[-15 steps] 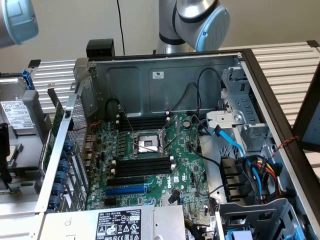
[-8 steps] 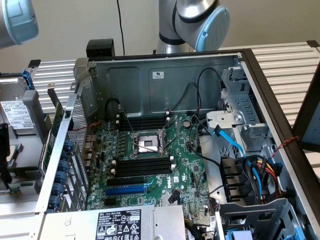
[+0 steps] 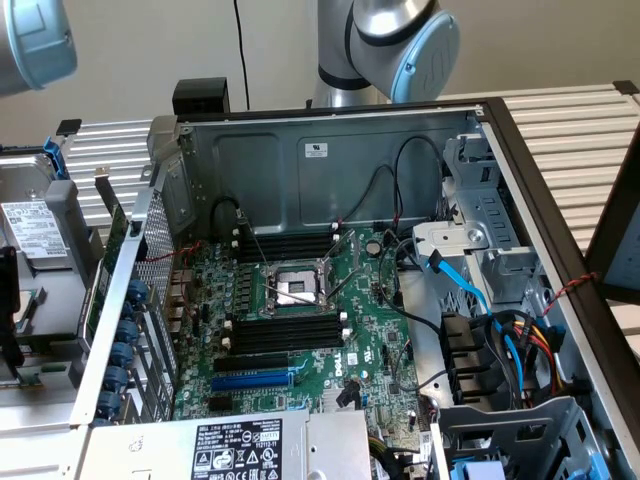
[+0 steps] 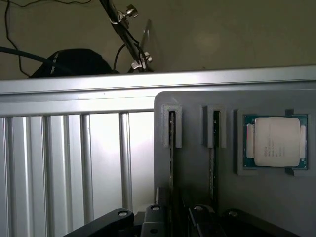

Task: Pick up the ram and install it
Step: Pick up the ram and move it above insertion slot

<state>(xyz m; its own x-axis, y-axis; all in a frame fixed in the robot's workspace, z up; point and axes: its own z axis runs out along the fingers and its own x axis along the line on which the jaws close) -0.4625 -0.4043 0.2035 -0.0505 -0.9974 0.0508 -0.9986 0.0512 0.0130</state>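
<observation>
Two ram sticks stand on edge in the slots of a grey holder: one ram and a second beside it, each seen as a thin dark strip. My gripper hangs over the holder, and its black linkage spreads wide to either side of the first ram. It is closed on the first ram, which stands between its fingertips. The open computer case holds the green motherboard with empty long black memory slots and a blue slot.
A processor chip lies in a recess of the holder beside the rams. The case has tall metal walls, a drive cage with blue and black cables and a power supply. The arm's base and shoulder stand behind it on the slatted aluminium table.
</observation>
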